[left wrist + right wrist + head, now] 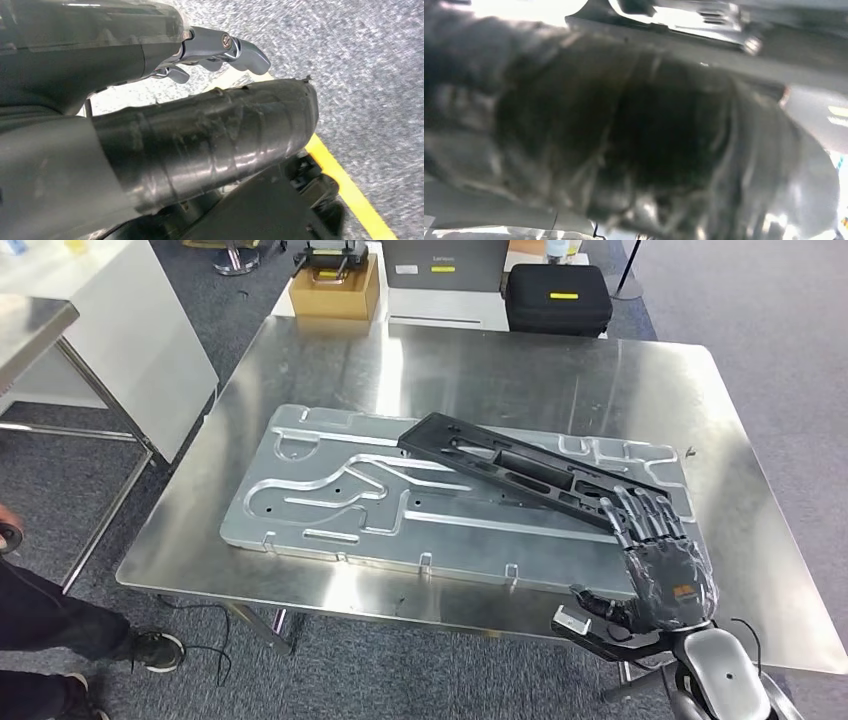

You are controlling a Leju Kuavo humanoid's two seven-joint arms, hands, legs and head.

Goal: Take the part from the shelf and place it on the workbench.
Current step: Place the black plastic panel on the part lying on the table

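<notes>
One long black part (525,472) lies on the grooved metal plate (330,500) that sits on the steel workbench (480,370), so the placing step looks nearly done. Its long axis runs from 10 o'clock to 4 o'clock, the far end pointing up-left. At 4 o'clock the right hand (660,565) has its fingers spread over the near end, held above it rather than touching, as far as I can tell. Next: lift that hand clear without touching the part. The left hand (210,135) hangs over the carpet; whether its fingers are apart or curled I cannot tell.
</notes>
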